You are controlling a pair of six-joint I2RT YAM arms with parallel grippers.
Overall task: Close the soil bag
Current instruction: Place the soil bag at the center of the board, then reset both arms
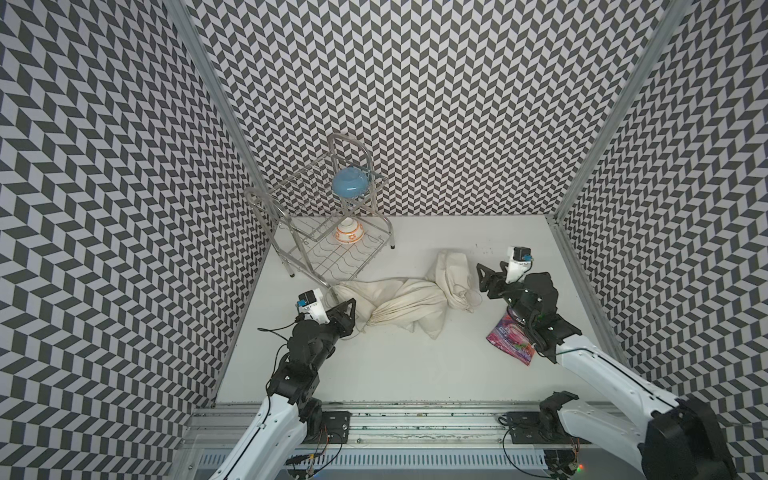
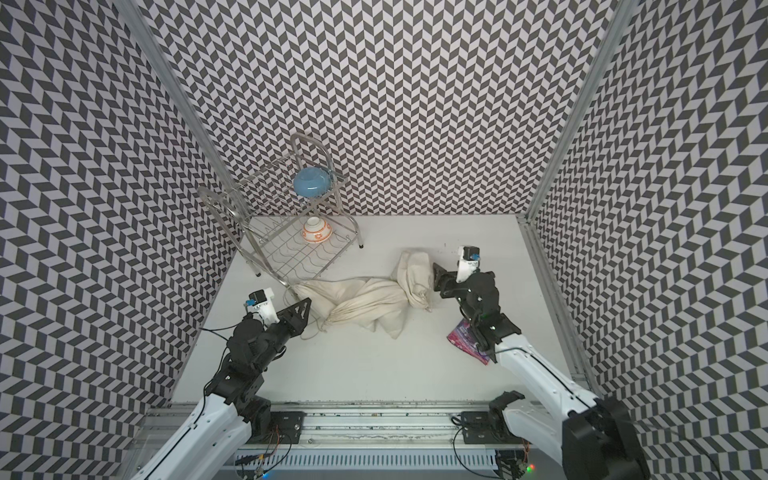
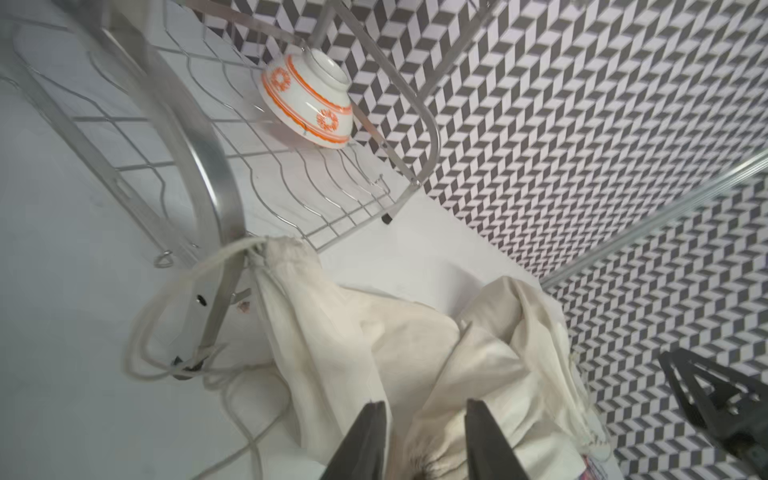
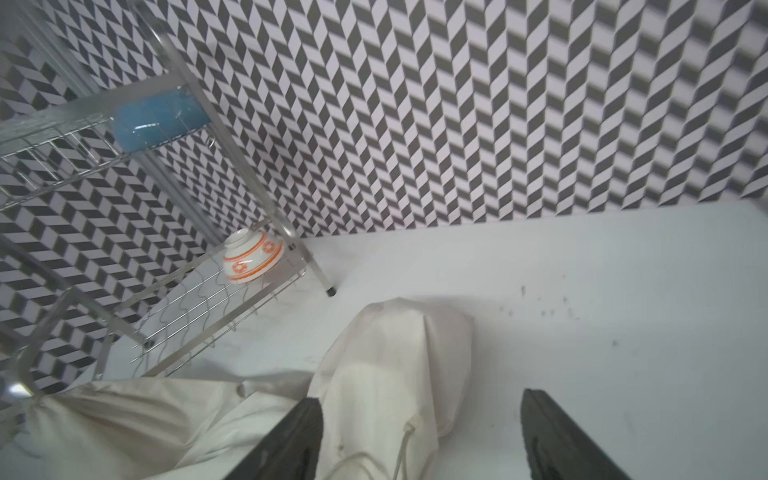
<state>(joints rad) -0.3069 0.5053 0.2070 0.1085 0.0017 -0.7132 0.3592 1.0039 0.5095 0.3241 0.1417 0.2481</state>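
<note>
The soil bag [image 1: 399, 303] lies slumped on the surface between the two sets of jaws. The left jaws are partly apart at its gathered mouth, the right jaws wide open beside its other end, and neither holds anything. Its drawstring [image 3: 208, 261] loops beside the rack [image 3: 220, 187] leg, so a pull may snag there and drag the rack.

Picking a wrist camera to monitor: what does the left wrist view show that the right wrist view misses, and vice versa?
Left wrist only: a cord loop near a foot of the wire rack. Right wrist only: the blue bowl, and dark specks on the table. Both: the orange-patterned bowl, that rack, the cream cloth bags.
</note>
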